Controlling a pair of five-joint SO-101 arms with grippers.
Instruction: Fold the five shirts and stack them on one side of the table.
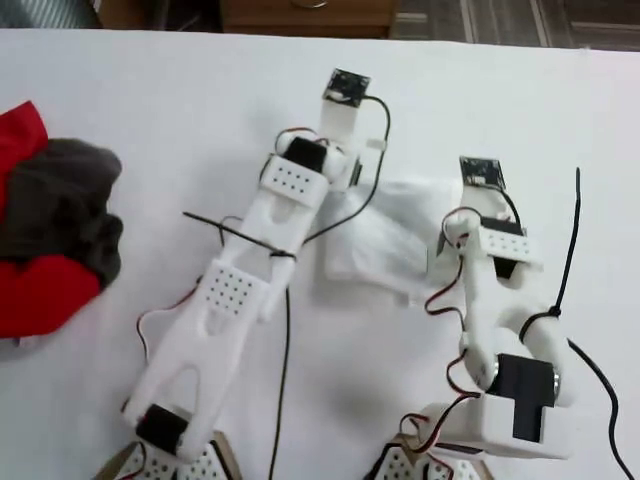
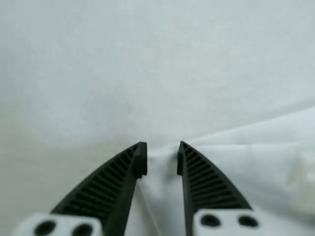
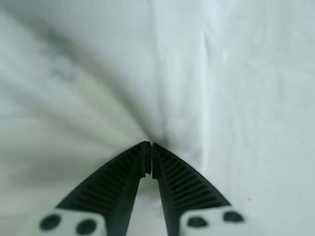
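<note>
Table (image 1: 150, 80): white and broad; it carries the whole job, with its middle used as the folding space.
Left arm (image 1: 250, 250): stretched far across the table so its tip reaches the far corner of the cloth.
Right arm (image 1: 495, 300): drawn in closer and bent over the near side of the same cloth, so the two arms take it from opposite ends.
Pile (image 1: 55, 240): a red shirt (image 1: 40, 295) and a grey shirt (image 1: 65, 205) bunched together at the table's edge, well apart from the arms, probably waiting their turn and out of the way.
White shirt (image 1: 375, 245): lies partly folded between the two arms in the middle of the table, hard to make out against the white top.
Left gripper (image 2: 162, 160): jaws a narrow gap apart, tips set down over the shirt's edge (image 2: 246, 152) with cloth between them, placed to pinch that corner.
Right gripper (image 3: 150, 160): jaws closed tight on a pinch of the shirt (image 3: 236, 98); creases run in toward the tips, so it seems to be holding the cloth fast.
</note>
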